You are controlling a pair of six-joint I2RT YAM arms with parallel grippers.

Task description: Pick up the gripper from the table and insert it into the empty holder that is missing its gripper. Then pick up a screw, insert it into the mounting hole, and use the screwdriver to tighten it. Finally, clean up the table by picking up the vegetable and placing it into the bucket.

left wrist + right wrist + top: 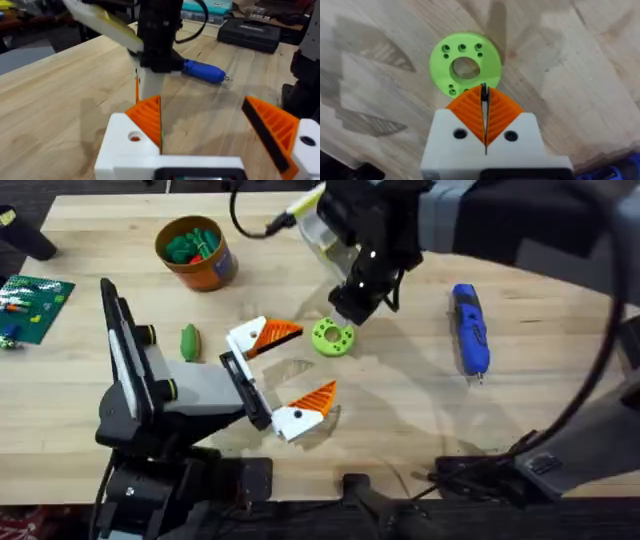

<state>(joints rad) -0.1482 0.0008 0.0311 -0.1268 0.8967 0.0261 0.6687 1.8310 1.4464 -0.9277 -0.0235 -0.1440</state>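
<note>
Overhead looks down on the green disc (pixel 334 337) at table centre. Right wrist view hangs close above that disc (pixel 465 64), facing down. Left wrist view looks low across the table past it.

This looks like a robotics lab or workshop. A pale wooden counter (pixel 420 410) fills the overhead view, with arm bases and loose cables along the bottom edge. A green circuit board (pixel 35 305) lies at the left edge, and a blue electric screwdriver (pixel 470 330) at the right. In the left wrist view, a black tool case (pixel 250 32) and teal storage boxes (pixel 207 7) sit at the top, at the counter's far edge.
</note>
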